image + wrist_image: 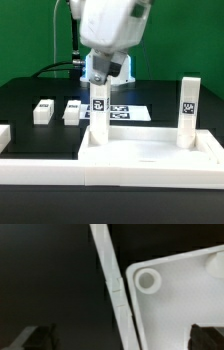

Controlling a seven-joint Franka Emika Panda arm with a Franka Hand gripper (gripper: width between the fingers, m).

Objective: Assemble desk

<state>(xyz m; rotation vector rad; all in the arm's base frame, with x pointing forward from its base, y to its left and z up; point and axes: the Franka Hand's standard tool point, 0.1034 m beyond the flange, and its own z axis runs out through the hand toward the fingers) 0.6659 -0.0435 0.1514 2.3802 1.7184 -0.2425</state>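
In the exterior view the claw (102,81) hangs above the near edge of the desk top (150,160), which lies flat on the table (30,95). Just behind the claw stands the first leg (100,108), upright. I cannot tell whether its foot is seated in the top. The second leg (188,105) stands upright well off from the claw, toward the exterior view's right, at the top's far corner. On the claw's other side the nearer loose leg (72,112) and the farther loose leg (42,110) lie on the table.

In the wrist view the claw's (122,339) dark fingers (205,336) are spread wide with nothing held between them. Below it are a rounded corner of the desk top (185,303), with an empty round socket (148,280), and a border bar (110,274) just beside it.

The step in hand looks like leg fitting. Next the claw would likely need to fetch a loose leg, stand it over an empty socket and turn it home, keeping it plumb.
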